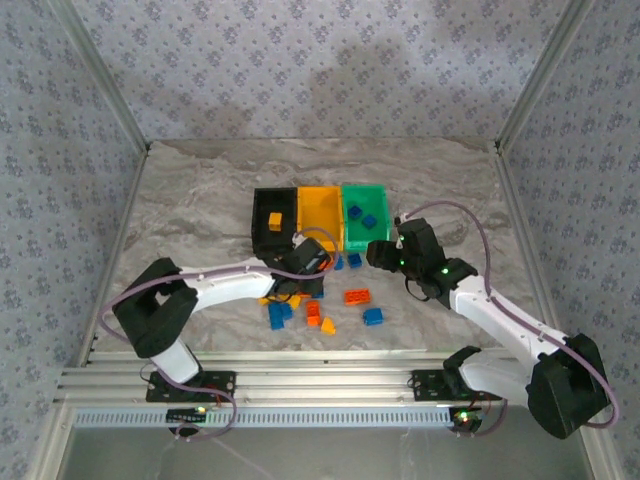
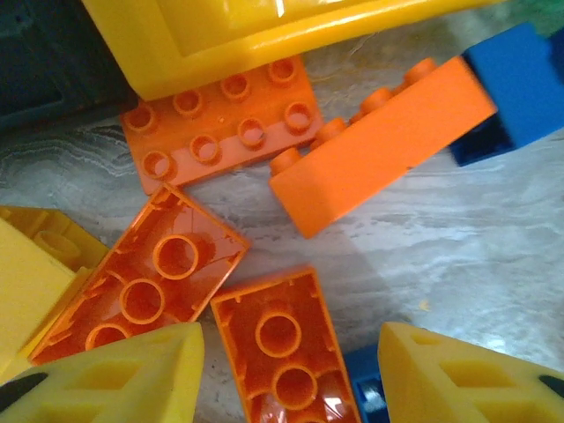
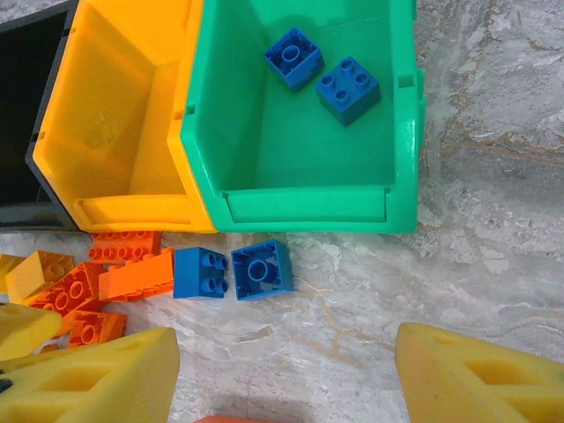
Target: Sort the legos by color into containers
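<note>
left gripper (image 2: 291, 383) hangs over the orange pile just in front of the yellow-orange open plastic bin (image 1: 320, 215), centre of the top view; its yellow foam fingers (image 2: 115, 379) stand apart at the bottom corners of the left wrist view, straddling an upside-down orange-red studded brick (image 2: 282, 348); no clamp visible; on the right side a gap shows, with a blue sliver (image 2: 366, 392) in it.

step in hand, my read: pick that orange brick. to do it well:
- centre the jaws on the brick's long sides so both pads land flat
- stay off the neighbouring upside-down orange brick (image 2: 145, 282) at lower left, which nearly touches the target, and off the blue sliver; otherwise two may come up together
- lift straight before swinging to a bin; the yellow-orange lip sits right above the pile at the top of the frame
- orange into yellow-orange is my guess by closest colour; the black plastic bin (image 1: 258, 210) stands left of it, touching

right gripper (image 3: 282, 379): fingers wide apart at the bottom corners of the right wrist view, holding nothing; it hovers just below the green plastic bin (image 3: 401, 132), which holds two blue bricks (image 3: 291, 57); two more blue bricks (image 3: 262, 269) lie on the marble-patterned table (image 3: 493, 264) near that bin's lower-left corner; likely its targets; both arms work the same patch, so keep them apart.

writing: none readable; no labels on the bins; stud tops too blurred to tell a brand.
</note>
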You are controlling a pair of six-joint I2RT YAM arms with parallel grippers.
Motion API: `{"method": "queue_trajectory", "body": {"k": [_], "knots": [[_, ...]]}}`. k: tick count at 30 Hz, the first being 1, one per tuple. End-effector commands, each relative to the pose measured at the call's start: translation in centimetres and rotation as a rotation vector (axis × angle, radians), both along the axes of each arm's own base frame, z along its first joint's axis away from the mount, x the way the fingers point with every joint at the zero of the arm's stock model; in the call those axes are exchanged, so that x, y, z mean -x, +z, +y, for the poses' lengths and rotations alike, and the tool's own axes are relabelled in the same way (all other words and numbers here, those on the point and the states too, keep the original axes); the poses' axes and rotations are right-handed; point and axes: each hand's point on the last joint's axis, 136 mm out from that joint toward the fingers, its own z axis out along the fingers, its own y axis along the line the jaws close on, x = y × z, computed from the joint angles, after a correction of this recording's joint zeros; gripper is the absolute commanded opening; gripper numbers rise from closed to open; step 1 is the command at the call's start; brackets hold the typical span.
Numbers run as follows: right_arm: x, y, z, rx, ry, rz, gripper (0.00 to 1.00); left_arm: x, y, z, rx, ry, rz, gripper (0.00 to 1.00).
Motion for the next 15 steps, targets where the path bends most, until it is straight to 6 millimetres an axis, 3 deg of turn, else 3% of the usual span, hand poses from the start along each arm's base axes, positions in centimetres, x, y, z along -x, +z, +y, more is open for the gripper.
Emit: {"method": "queue_trajectory", "body": {"k": [1, 10, 15], "knots": [[0.0, 0.3, -0.3, -0.018, -0.014, -0.012, 0.68, 0.0, -1.1, 0.7, -0.041, 0.007, 0.008, 0.53], [0.3, 0.5, -0.7, -0.031, -0.018, -0.019, 0.67, 2.4, -2.1, 3.5, -0.074, 0.032, 0.063, 0.39], [0.2, 0.4, -0.7, -0.037, -0.018, -0.019, 0.67, 3.7, -2.4, 4.3, -0.067, 0.03, 0.095, 0.4]]}}
